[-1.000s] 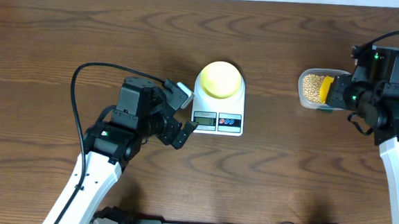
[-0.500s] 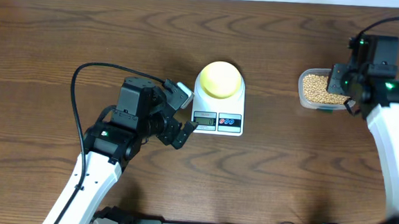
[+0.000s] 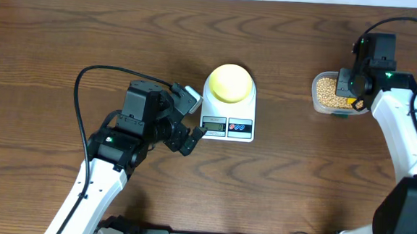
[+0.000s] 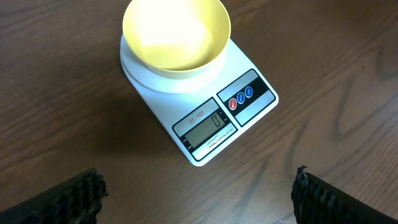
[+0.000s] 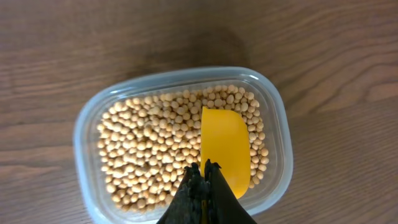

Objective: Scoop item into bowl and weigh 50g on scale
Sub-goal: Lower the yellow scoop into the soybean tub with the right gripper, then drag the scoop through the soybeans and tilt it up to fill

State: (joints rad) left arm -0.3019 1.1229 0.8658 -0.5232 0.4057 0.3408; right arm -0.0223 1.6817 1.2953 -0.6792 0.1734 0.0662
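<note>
The beans (image 5: pixel 149 149) lie in a clear plastic container (image 5: pixel 85 127) on the far right of the wooden table (image 3: pixel 90 37), filling it almost wall to wall in a thick layer. A yellow scoop (image 5: pixel 225 146) rests on top of them toward the container's right side, its rounded end pointing away from the wrist camera. The right gripper (image 5: pixel 203 186) hangs directly over the container, its 2 fingers pressed together on the near end of the scoop. Seen from overhead, the container (image 3: pixel 318 95) stands well apart from the scale (image 3: pixel 226 125), which sits near the middle of the table. The bowl (image 4: pixel 176 34) stands upright on the scale's round platform, narrower than the scale body, and its inside looks plain yellow. The LCD display (image 4: pixel 208 129) at the front reads 0, with coloured buttons (image 4: pixel 241 98) just beside it. The left gripper (image 3: pixel 194 120) hovers just beside the scale's left front edge with its fingers spread wide, holding nothing; in the left wrist view the 2 fingertips (image 4: pixel 81 199) frame the scale from either side.
</note>
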